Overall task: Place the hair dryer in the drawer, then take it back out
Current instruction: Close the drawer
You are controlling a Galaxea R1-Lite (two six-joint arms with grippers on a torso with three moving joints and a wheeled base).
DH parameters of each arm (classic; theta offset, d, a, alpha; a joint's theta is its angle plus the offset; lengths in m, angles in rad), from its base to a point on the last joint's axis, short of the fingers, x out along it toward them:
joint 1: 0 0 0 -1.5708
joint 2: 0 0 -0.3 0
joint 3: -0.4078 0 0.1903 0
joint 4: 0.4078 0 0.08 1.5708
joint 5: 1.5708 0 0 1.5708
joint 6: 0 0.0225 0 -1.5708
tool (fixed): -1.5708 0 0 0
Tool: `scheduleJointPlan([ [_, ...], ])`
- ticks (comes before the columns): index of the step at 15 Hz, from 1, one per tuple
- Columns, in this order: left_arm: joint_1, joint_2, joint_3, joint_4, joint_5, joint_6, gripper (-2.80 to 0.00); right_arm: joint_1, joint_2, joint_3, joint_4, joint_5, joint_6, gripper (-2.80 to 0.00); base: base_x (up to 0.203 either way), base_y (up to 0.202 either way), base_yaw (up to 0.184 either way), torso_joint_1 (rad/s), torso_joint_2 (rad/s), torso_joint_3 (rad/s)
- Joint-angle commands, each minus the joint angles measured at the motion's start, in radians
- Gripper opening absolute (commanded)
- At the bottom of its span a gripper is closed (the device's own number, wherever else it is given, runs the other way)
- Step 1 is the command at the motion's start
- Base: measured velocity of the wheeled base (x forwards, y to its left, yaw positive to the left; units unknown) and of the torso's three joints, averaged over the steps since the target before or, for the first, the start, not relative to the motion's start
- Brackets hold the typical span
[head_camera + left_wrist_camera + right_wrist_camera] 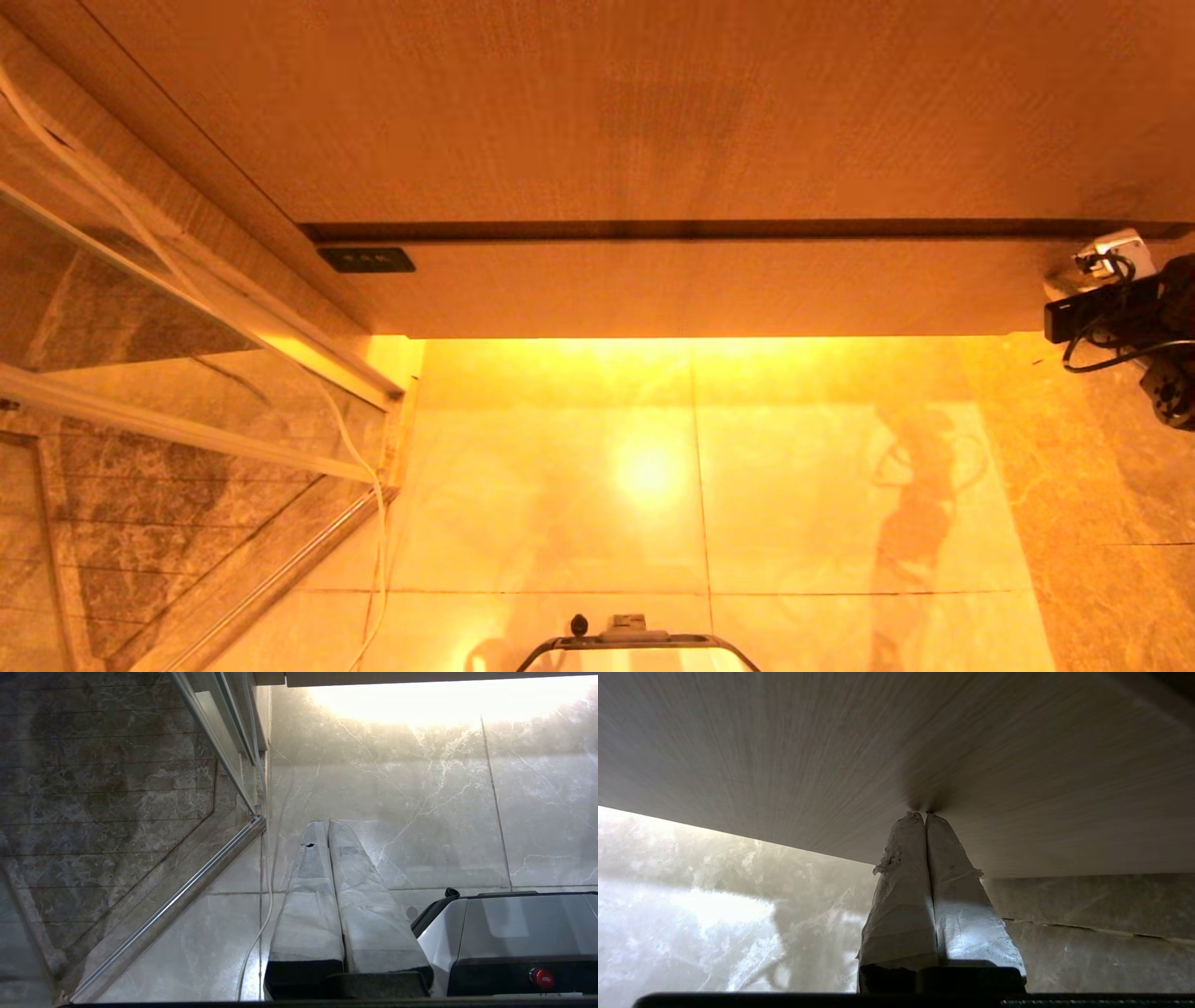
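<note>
The drawer (709,285) is a wide light wood-grain front with a small black label (366,259); it sits closed under the countertop (653,112). The hair dryer is out of view. My right gripper (1106,254) is at the far right end of the drawer front. In the right wrist view this gripper (924,813) is shut, holds nothing, and its taped tips press against the wood panel (808,756). My left gripper (325,822) hangs parked over the floor, shut and empty, beside the robot base (514,933).
A glass shower door with a metal frame (187,373) stands at the left, with a thin white cord (373,523) running down along it. Glossy marble floor tiles (794,485) lie below the drawer. The robot base (635,644) shows at the bottom edge.
</note>
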Motion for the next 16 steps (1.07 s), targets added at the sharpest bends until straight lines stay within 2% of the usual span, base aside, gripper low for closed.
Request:
scheduleJointPlan([
  [1, 0.000, 0.000, 0.002, -0.001, 0.000, 0.000, -2.80, 0.007, 0.020, -0.008, -0.011, 0.002, -0.003, -2.80, 0.000, 0.000, 0.000, 0.000, 0.00, 0.000],
  [9, 0.000, 0.000, 0.002, -0.001, 0.000, 0.000, -2.80, 0.022, 0.032, 0.007, -0.046, -0.009, 0.021, -2.80, 0.000, 0.000, 0.000, 0.000, 0.00, 0.000],
  [12, 0.000, 0.000, 0.002, -0.001, 0.000, 0.000, -2.80, 0.017, -0.092, 0.069, 0.132, -0.008, 0.016, -2.80, 0.000, 0.000, 0.000, 0.000, 0.00, 0.000],
  [16, 0.000, 0.000, 0.002, -0.001, 0.000, 0.000, -2.80, 0.002, -0.378, 0.307, 0.409, -0.014, -0.023, -2.80, 0.000, 0.000, 0.000, 0.000, 0.00, 0.000],
])
